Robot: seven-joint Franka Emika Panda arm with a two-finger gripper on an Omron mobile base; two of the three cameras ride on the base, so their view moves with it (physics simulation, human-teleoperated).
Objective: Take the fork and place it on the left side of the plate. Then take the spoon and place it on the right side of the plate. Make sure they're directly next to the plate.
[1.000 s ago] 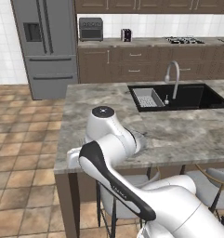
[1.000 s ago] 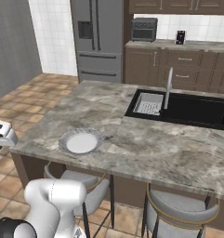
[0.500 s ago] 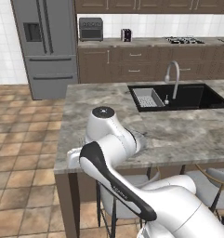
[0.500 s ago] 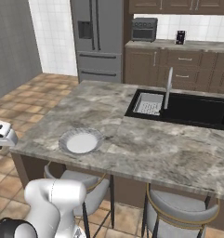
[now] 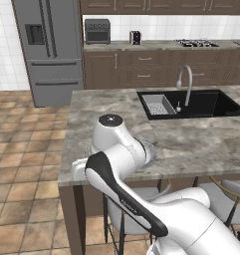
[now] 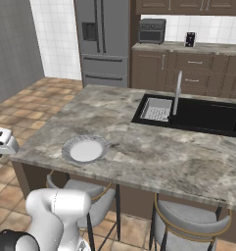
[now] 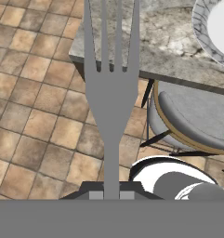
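The slender all silver-grey metal fork (image 7: 111, 93) stands straight up out of the dark two-finger tool (image 7: 111, 195), whose jaws are pressed together on the lower end of its handle, the tines pointing away from the hand. In the hand view the fork hangs over brown tiled floor (image 7: 34, 116), and its tines overlap the edge of the grey-veined marble tabletop (image 7: 164, 42). The round shallow plate with a wide grey rim and white centre (image 7: 207, 35) lies on that tabletop at the upper right corner of the hand view, well apart from the fork; under the tabletop edge below it sits a grey-cushioned stool with a brass-coloured rim (image 7: 197, 121). From the right base view the plate (image 6: 85, 149) rests near the front left corner of the island tabletop (image 6: 153, 147), close to the near edge, and the white hand of the arm shows at the far left of that view, off the tabletop's corner and out over the floor. Farther back a black sink (image 6: 198, 113) with a curved silver tap (image 6: 177, 90) is set into the tabletop, well apart from the plate. In the left base view the white arm's wrist covers the front left part of the tabletop (image 5: 201, 144).
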